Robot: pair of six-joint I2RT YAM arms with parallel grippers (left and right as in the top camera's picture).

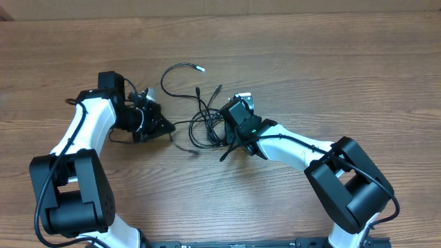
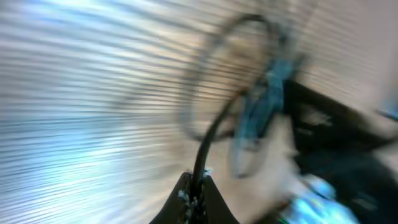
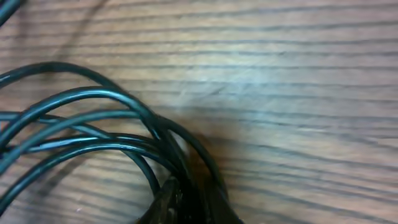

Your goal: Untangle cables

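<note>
Wooden table [image 1: 310,62], seen from overhead, both arms reaching in toward the middle.

Left arm [image 1: 83,131]: base at the near-left corner, white link angled up and away, wrist bent to point rightward. Right arm [image 1: 303,148]: base at the near-right corner, white link stretched low toward the left, wrist aimed left and slightly away. The two wrists face each other across the tangle, near but apart.

Left gripper [image 1: 162,127]: raised over the table just left of the tangle, jaws closed tight, pinching one black cord that runs straight out from between the tips in its wrist view [image 2: 194,199]. That view is heavily motion-blurred.

Right gripper [image 1: 227,134]: at the right edge of the tangle, jaws nearly closed, clamped on a bunch of strands where several loops meet at the tips [image 3: 186,205].

Cables [image 1: 203,124]: thin black cords, looped in a loose knot lying on the table between the two grippers. One strand arcs away toward the far side and ends in a light-tipped plug [image 1: 200,69]. Two more short ends [image 1: 219,87] stick up out of the tangle just beyond the right gripper.
</note>
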